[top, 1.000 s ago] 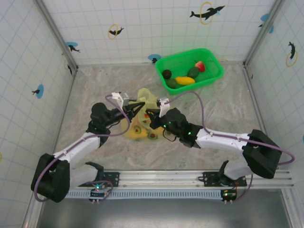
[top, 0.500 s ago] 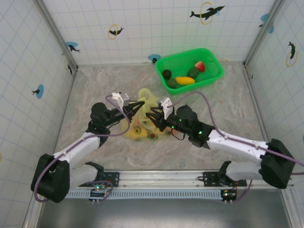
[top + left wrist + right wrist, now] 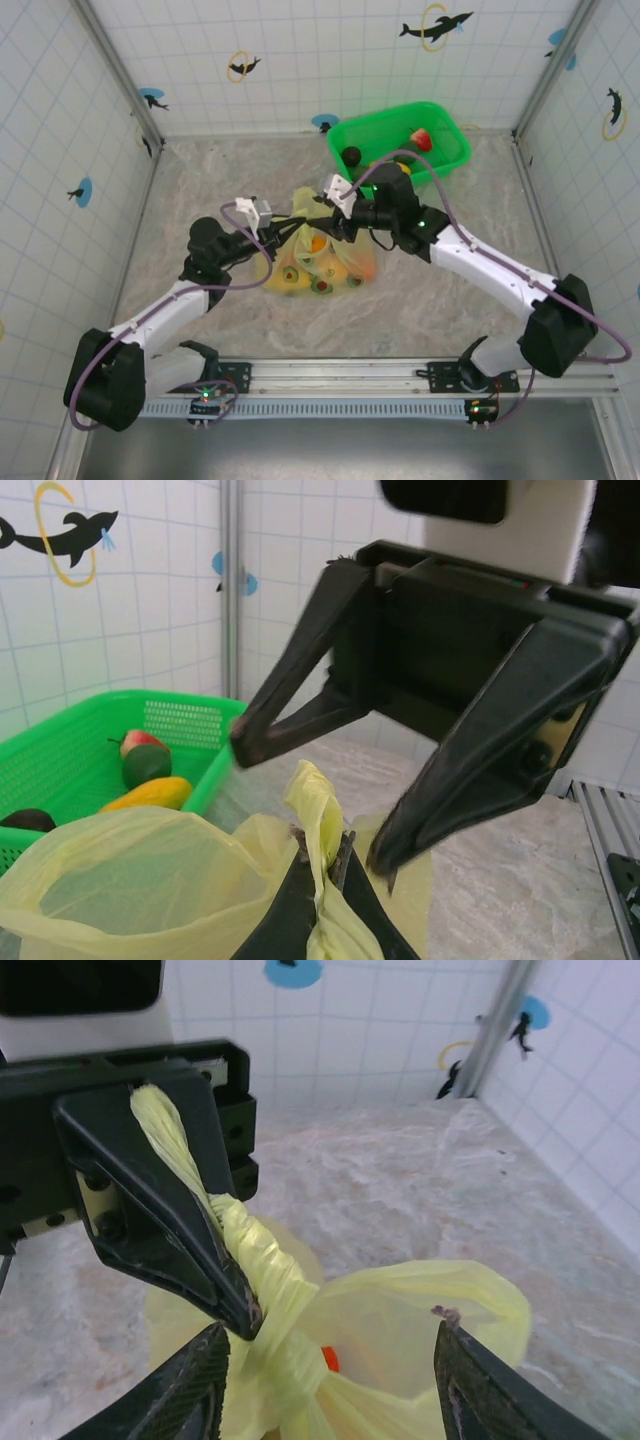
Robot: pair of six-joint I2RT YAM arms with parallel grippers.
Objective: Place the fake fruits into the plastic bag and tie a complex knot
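Yellow-green film of the plastic bag (image 3: 345,262) is twisted into a strip, and the left claw (image 3: 298,223) is clamped shut on it. The bag's body sags on the table (image 3: 200,180) just right of that claw, with fake fruits (image 3: 318,243) showing through. The right claw (image 3: 330,1335) faces it with jaws spread, a tip on either side of the strip. Beyond it, a green basket (image 3: 455,135) holds more fruits.
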